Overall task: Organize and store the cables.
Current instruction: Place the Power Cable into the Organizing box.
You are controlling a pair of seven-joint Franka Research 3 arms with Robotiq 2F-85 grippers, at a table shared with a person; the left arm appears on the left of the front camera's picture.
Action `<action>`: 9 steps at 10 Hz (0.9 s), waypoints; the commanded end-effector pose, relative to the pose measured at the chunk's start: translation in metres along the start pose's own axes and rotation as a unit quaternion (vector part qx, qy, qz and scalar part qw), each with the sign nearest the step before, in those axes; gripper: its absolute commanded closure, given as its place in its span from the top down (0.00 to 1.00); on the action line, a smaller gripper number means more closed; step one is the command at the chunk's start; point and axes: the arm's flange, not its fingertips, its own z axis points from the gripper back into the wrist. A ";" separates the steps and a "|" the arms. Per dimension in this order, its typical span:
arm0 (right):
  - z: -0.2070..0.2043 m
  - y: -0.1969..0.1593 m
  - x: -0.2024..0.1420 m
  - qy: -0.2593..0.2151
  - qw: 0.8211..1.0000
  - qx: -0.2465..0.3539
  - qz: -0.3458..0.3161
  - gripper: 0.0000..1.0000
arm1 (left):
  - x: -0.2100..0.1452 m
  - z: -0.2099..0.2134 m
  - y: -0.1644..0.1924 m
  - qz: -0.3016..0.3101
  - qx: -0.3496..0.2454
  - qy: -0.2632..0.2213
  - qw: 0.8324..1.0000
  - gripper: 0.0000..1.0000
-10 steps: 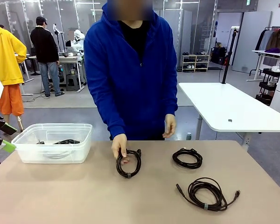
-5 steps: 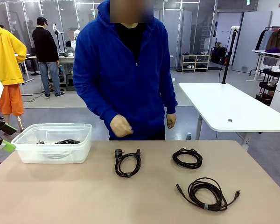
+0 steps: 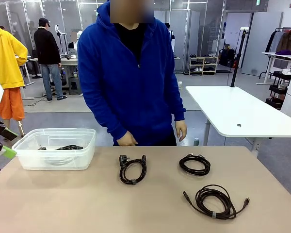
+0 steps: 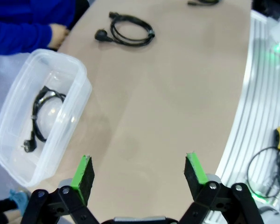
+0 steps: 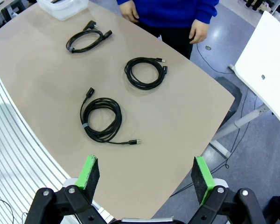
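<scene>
Three coiled cables lie on the tan table: one with a wall plug (image 3: 132, 170) (image 4: 130, 33) (image 5: 86, 41) in the middle, a black one (image 3: 194, 164) (image 5: 145, 72) to its right, and a bigger dark-brown one (image 3: 214, 201) (image 5: 101, 119) at the front right. Another cable (image 3: 63, 147) (image 4: 42, 114) rests inside the clear plastic bin (image 3: 55, 132) (image 4: 18, 140) at the left. My left gripper (image 3: 8, 143) (image 4: 139, 170) hangs open above the table beside the bin. My right gripper (image 5: 147, 175) is open high over the table's right end. Both hold nothing.
A person in a blue hoodie stands at the far edge, one hand (image 3: 127, 141) near the table edge and the other (image 3: 181, 130) hanging at the side. A white table (image 3: 242, 114) stands behind on the right. Bare tabletop lies between the bin and the cables.
The person let go of the cable with the wall plug and drew the hand back to the table's far edge. The cable stays on the table. Neither gripper moved.
</scene>
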 end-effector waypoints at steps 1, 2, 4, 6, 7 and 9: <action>0.000 -0.001 -0.001 -0.001 1.000 0.002 0.005 1.00 | 0.058 -0.012 -0.020 -0.093 -0.015 0.012 0.996 0.98; 0.000 -0.001 -0.001 -0.001 1.000 0.002 0.005 1.00 | 0.080 -0.021 -0.024 -0.117 -0.025 0.022 0.993 0.98; 0.000 -0.001 -0.001 -0.001 1.000 0.002 0.005 1.00 | 0.124 -0.039 -0.032 -0.156 -0.044 0.049 0.986 0.98; 0.000 -0.001 -0.001 -0.001 1.000 0.002 0.005 1.00 | 0.177 -0.068 -0.042 -0.191 -0.050 0.089 0.976 0.98; 0.000 -0.001 -0.001 -0.001 1.000 0.002 0.005 1.00 | 0.196 -0.086 -0.043 -0.201 -0.056 0.104 0.973 0.98; 0.000 -0.001 -0.001 -0.001 1.000 0.002 0.005 1.00 | 0.229 -0.136 -0.043 -0.198 -0.052 0.098 0.974 0.98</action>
